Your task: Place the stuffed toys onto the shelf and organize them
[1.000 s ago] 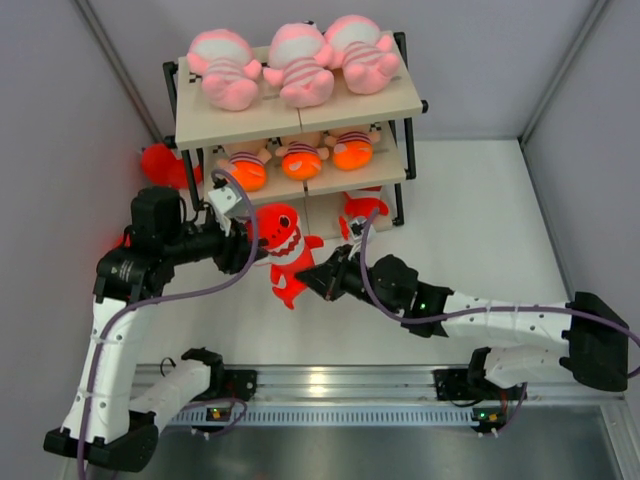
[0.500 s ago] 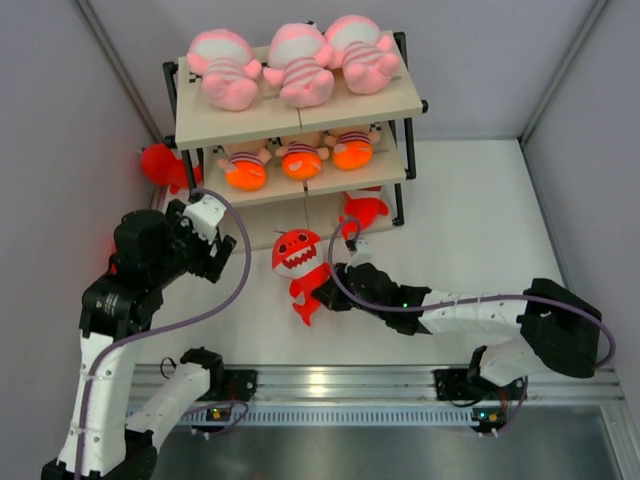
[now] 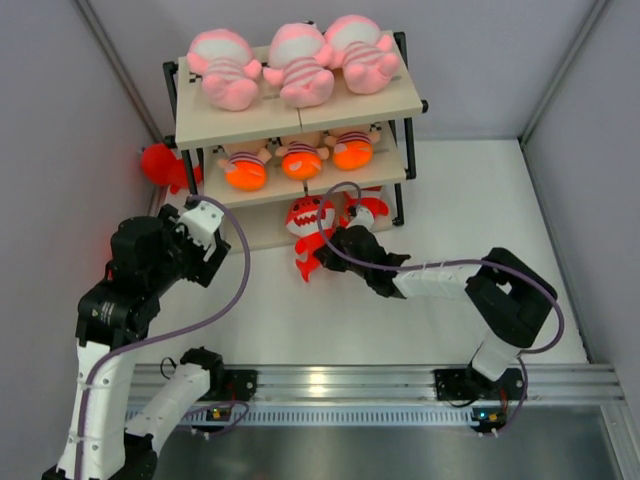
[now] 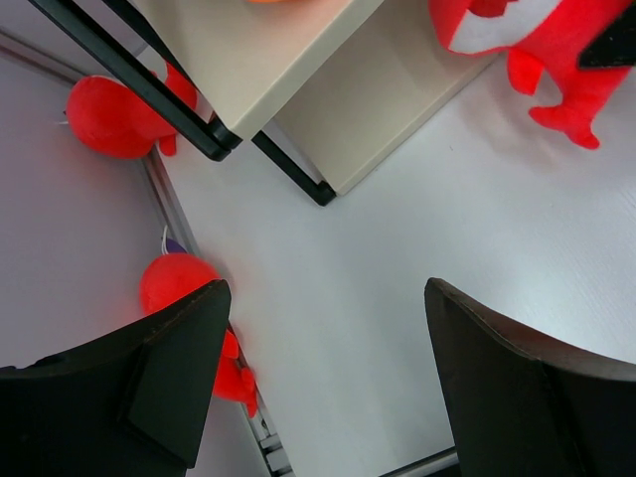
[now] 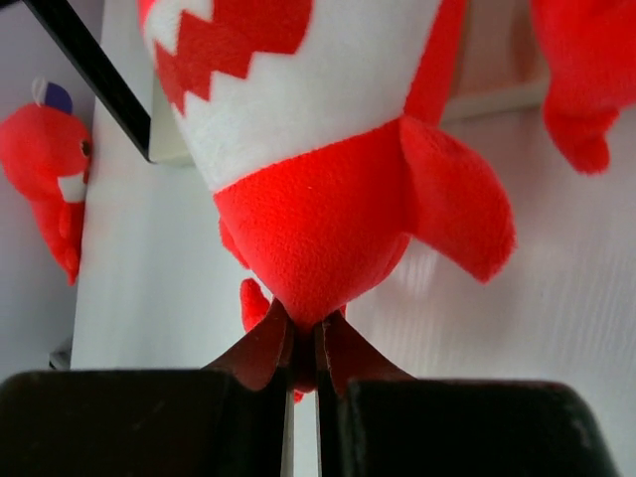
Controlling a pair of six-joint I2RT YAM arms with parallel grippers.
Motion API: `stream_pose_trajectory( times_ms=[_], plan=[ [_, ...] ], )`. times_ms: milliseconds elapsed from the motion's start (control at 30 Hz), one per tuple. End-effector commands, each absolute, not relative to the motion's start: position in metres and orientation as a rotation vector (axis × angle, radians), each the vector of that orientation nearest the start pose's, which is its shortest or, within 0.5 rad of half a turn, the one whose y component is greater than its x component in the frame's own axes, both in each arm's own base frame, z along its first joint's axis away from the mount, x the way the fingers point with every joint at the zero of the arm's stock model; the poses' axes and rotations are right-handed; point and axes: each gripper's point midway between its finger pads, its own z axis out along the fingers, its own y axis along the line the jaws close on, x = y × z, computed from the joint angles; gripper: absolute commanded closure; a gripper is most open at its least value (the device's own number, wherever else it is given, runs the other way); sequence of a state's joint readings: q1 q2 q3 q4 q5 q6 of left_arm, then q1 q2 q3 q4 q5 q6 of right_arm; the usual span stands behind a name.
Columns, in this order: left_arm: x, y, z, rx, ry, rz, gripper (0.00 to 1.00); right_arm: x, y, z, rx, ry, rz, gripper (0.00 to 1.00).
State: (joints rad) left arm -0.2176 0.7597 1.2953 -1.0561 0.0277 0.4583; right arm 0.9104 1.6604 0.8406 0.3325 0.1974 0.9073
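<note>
Right hand (image 5: 303,343) pinches red shark (image 5: 318,199) before the shelf (image 3: 230,125); left hand (image 4: 328,378) gapes.

Three pink dolls (image 3: 297,62) atop shelf (image 3: 222,126); red shark (image 3: 306,222) at bottom tier.

The left gripper (image 4: 328,298) hung over the white bench (image 4: 397,229), its dark fingers (image 4: 169,378) spread wide with nothing between them. Beyond stood a corner of the shelf (image 4: 248,60), with black legs and beige boards. To its left, by the wall (image 4: 60,248), sat a red toy (image 4: 104,111) and a nearer red toy (image 4: 174,280), which was partly hidden by a finger. A red-and-white shark (image 4: 537,50) showed at far right.
</note>
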Motion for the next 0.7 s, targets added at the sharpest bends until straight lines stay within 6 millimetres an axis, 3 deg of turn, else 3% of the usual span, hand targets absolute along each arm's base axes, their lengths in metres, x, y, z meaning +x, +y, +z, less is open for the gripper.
stream_pose_trajectory(
  times_ms=[0, 367, 667],
  plan=[
    [0.205, -0.027, 0.312, 0.721, 1.977, 0.145, 0.15, 0.319, 0.383, 0.138, 0.158, 2.043, 0.971, 1.00],
    [0.207, -0.020, 0.309, 0.721, 1.995, 0.198, 0.15, 0.364, 0.367, 0.139, 0.263, 1.980, 0.882, 1.00],
    [0.207, -0.020, 0.304, 0.738, 2.005, 0.197, 0.15, 0.388, 0.360, 0.137, 0.308, 1.956, 0.831, 0.99]
  ],
)
